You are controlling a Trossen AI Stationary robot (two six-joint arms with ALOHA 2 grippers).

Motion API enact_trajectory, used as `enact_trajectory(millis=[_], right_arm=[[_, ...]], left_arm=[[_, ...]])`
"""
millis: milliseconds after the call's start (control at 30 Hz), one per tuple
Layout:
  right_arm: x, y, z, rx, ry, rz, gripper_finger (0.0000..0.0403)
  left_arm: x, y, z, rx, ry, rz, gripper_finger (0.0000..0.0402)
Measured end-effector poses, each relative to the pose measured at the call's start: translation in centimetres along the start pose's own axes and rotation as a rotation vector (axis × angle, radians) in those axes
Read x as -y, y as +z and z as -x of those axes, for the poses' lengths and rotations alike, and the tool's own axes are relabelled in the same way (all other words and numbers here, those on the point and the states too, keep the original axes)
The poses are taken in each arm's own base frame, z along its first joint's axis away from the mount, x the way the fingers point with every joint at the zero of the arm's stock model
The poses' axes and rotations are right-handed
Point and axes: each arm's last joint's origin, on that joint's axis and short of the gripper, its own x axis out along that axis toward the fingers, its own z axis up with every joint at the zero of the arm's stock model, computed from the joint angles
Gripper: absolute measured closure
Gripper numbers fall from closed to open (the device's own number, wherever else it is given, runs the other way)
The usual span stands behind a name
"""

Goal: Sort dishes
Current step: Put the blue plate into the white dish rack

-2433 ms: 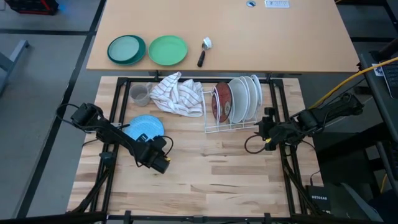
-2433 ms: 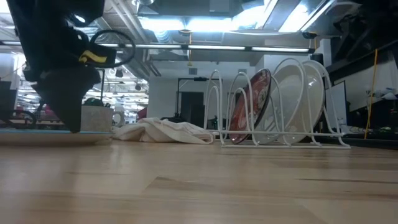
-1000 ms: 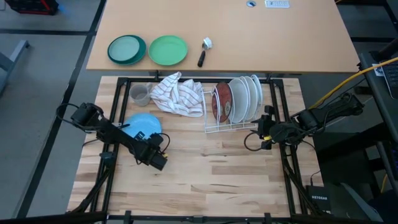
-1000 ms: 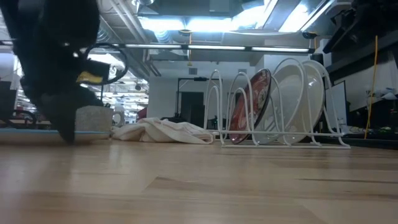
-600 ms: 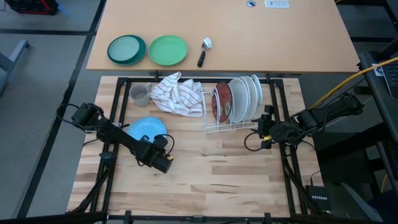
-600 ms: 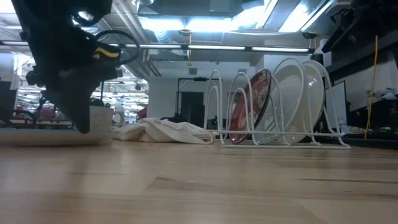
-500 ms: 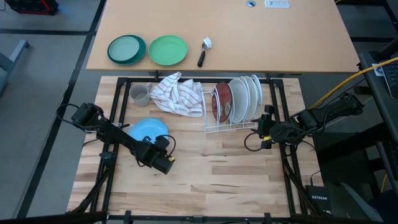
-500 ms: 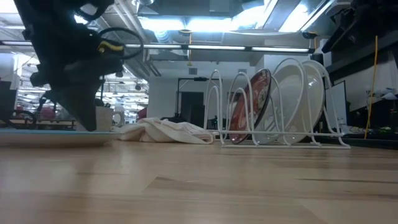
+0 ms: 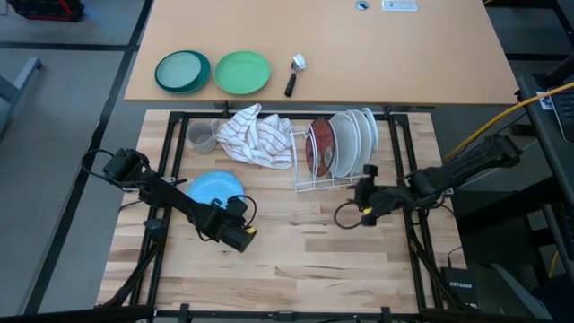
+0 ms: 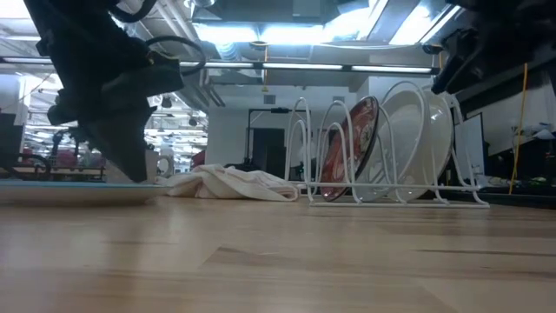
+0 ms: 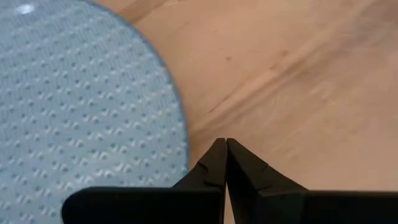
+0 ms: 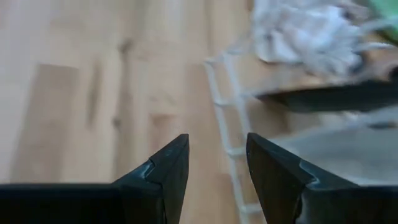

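Observation:
A light blue plate (image 9: 215, 187) lies flat on the wooden table at the left; it also shows in the left wrist view (image 11: 74, 112). My left gripper (image 9: 237, 235) is shut, its tips (image 11: 222, 144) pointing down right beside the plate's near-right rim. A dark red flowered plate (image 9: 319, 148) and several white plates (image 9: 352, 136) stand on edge in a white wire rack (image 9: 330, 185). My right gripper (image 9: 362, 203) is open and empty, held high above the table in front of the rack's right end; its fingers (image 12: 174, 155) stand apart over the bare wood. My left gripper's shut fingertips (image 11: 214, 158) come from above and stand at the table just off the blue plate's rim (image 11: 184, 140). I cannot tell whether they touch the plate or the wood.
A striped towel (image 9: 256, 135) and a small grey cup (image 9: 203, 136) lie at the table's far left. Two green plates (image 9: 212, 72) and a dark-handled tool (image 9: 293, 74) sit on the far desk. Bare wood lies between the arms (image 9: 305, 242).
My right gripper has moved toward the table's left and near edge, along the front of the rack. My left gripper has shifted a little toward the right and near edge, and the blue plate has slid slightly the same way.

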Motion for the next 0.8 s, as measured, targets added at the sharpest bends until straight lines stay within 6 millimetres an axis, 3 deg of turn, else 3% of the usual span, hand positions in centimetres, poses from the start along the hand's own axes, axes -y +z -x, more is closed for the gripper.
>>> enact_trajectory(millis=[233,500,633,800], right_arm=[[-2.4,1.6,-3.0,0.044,0.158,-0.034,0.0237],[-4.1,2.6,-5.9,0.081,0.166,-0.056,0.0237],[-5.0,2.8,-7.3,0.084,0.171,-0.119,0.0237],[-6.0,3.0,-9.1,0.097,0.187,-0.218,0.0237]], left_arm=[[-1.5,0.4,0.8,0.003,0.099,0.059,0.0401],[-4.2,1.6,3.4,0.086,0.197,0.113,0.0401],[-5.3,0.9,2.7,0.028,0.264,0.126,0.0401],[-5.6,-0.1,1.3,-0.017,0.222,0.165,0.0401]])
